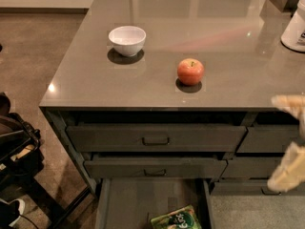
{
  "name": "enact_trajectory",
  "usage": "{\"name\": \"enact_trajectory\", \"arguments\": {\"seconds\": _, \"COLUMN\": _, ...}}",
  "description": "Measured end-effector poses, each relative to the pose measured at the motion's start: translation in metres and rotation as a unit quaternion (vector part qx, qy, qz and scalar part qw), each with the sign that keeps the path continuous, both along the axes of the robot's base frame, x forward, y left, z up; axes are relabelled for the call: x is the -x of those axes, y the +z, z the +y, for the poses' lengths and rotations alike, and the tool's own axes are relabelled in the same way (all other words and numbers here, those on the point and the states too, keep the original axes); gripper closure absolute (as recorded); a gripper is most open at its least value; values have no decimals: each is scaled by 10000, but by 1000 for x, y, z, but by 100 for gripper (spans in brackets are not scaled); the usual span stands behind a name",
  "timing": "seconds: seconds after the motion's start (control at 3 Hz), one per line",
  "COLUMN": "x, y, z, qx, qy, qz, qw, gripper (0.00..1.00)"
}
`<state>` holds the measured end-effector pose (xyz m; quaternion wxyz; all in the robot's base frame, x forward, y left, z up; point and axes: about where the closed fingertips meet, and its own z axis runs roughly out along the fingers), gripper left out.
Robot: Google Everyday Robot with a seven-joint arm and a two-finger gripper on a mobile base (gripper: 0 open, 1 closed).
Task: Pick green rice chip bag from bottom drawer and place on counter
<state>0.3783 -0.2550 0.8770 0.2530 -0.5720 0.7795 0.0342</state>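
Observation:
The green rice chip bag (pixel 177 219) lies on the floor of the open bottom drawer (pixel 133 199), at the bottom edge of the camera view and partly cut off. The counter (pixel 228 42) is a glossy grey-brown top above the drawers. My gripper (pixel 291 137) is at the right edge, in front of the drawer fronts and just below the counter's front edge. Its two pale fingers (pixel 288 171) stand apart, open and empty. It is above and to the right of the bag, not touching it.
A red apple (pixel 190 71) and a white bowl (pixel 127 40) sit on the counter. A white container (pixel 295 30) stands at the counter's far right. Two shallower handled drawers (pixel 156 140) are above the open one. Black equipment (pixel 14 147) stands on the floor at left.

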Motion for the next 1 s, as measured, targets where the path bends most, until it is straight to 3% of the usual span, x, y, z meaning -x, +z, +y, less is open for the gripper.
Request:
{"name": "enact_trajectory", "arguments": {"seconds": 0.33, "x": 27, "y": -103, "z": -24, "qx": -686, "qy": -516, "qz": 229, "qw": 9960, "gripper": 0}}
{"name": "enact_trajectory", "arguments": {"seconds": 0.67, "x": 39, "y": -153, "z": -32, "qx": -778, "qy": -795, "qz": 385, "qw": 9930, "gripper": 0}}
{"name": "enact_trajectory", "arguments": {"seconds": 1.0, "x": 43, "y": -152, "z": -32, "qx": -757, "qy": -883, "qz": 317, "qw": 9927, "gripper": 0}}
